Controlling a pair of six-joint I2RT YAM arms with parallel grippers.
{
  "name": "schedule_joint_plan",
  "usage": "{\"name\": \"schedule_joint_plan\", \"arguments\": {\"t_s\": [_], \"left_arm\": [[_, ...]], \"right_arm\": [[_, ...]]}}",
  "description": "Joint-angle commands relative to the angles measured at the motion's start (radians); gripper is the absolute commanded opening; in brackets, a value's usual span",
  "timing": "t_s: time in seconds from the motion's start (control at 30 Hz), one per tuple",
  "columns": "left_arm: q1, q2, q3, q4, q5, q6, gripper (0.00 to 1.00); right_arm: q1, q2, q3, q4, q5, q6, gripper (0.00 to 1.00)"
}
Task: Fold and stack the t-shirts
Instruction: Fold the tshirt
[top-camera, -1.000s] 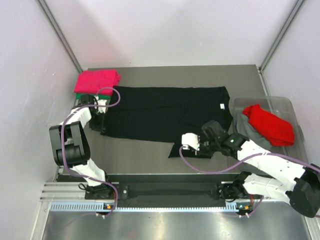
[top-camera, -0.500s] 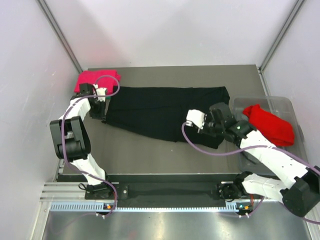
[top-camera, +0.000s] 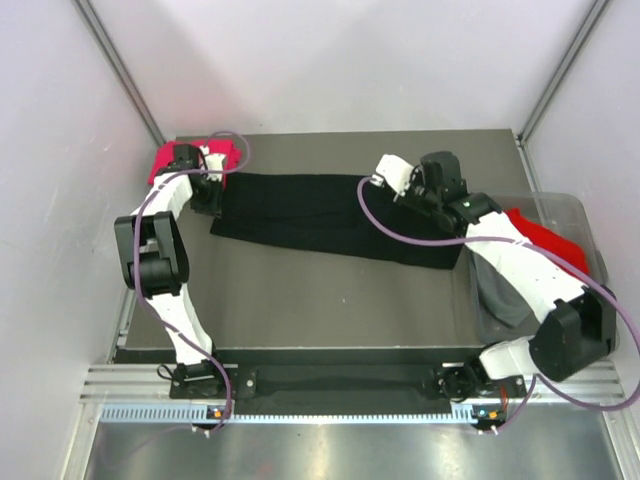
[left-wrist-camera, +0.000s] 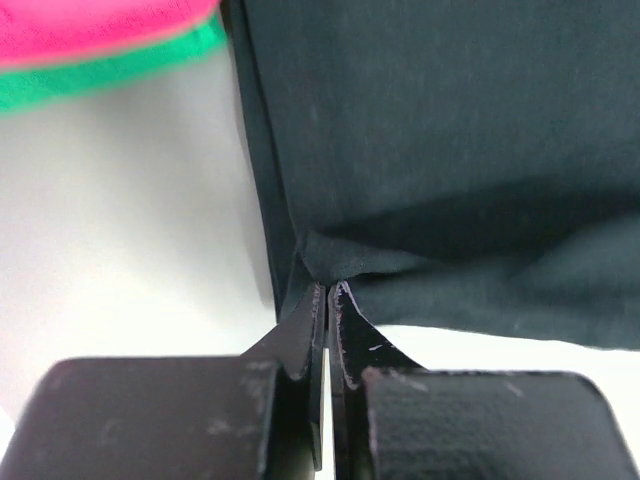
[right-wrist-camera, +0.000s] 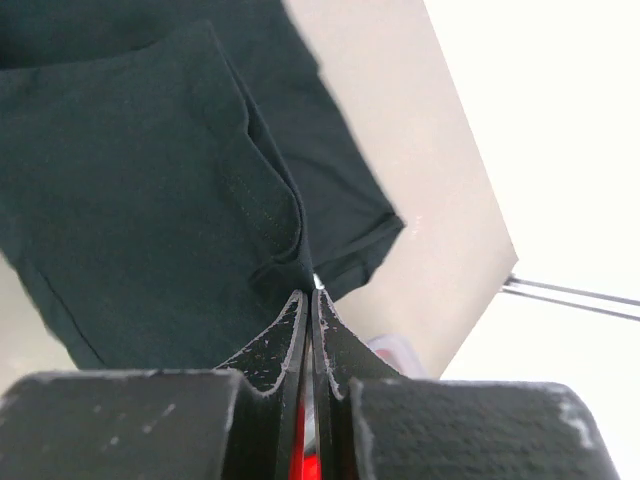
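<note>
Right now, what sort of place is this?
Likely a lab robot cell, not a home: bare white walls, a metal mounting rail, a clear bin holding a red shirt.

I can read no text, label, brand, number or sign in any view. Through my wrist cameras the black t-shirt is plain cloth. The pink-red tee and green tee at 11 o'clock show only colour.

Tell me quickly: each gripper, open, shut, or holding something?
Left gripper: shut, pinching an edge of the black t-shirt.
Right gripper: shut, pinching another edge of the same black t-shirt.
</note>
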Motion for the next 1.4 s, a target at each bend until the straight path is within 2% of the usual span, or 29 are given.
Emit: {"name": "schedule_joint_plan", "arguments": {"t_s": [0.0, 0.2, 0.67, 1.03, 1.1, 1.13, 1.17, 1.2, 1.27, 1.37], "left_arm": [[0.001, 0.036, 0.093, -0.002, 0.014, -0.009, 0.00], [-0.008, 0.099, 0.174, -0.023, -0.007, -0.007, 0.00], [-0.007, 0.117, 0.179, 0.004, -0.044, -0.027, 0.00], [-0.007, 0.173, 0.257, -0.005, -0.059, -0.058, 0.00], [-0.007, 0.170, 0.271, -0.002, -0.067, -0.084, 0.16], [-0.007, 0.161, 0.271, 0.004, -0.064, -0.092, 0.25], [-0.008, 0.130, 0.248, 0.030, -0.062, -0.098, 0.37], [-0.008, 0.107, 0.225, 0.061, -0.061, -0.102, 0.43], [-0.020, 0.034, 0.146, 0.133, -0.076, -0.086, 0.50], [-0.053, -0.063, 0.032, 0.193, -0.104, -0.040, 0.51]], "right_arm": [[-0.028, 0.055, 0.086, 0.083, 0.038, -0.021, 0.00], [-0.049, 0.150, 0.165, 0.124, 0.052, -0.041, 0.00], [-0.084, 0.336, 0.287, 0.159, 0.044, -0.056, 0.00], [-0.112, 0.507, 0.397, 0.234, 0.066, -0.038, 0.00], [-0.114, 0.530, 0.402, 0.288, 0.128, -0.001, 0.08], [-0.112, 0.529, 0.397, 0.308, 0.152, 0.022, 0.23], [-0.114, 0.503, 0.390, 0.332, 0.200, 0.046, 0.26], [-0.112, 0.485, 0.370, 0.358, 0.218, 0.098, 0.29], [-0.111, 0.413, 0.348, 0.357, 0.221, 0.170, 0.37], [-0.107, 0.322, 0.287, 0.334, 0.149, 0.215, 0.41]]}}
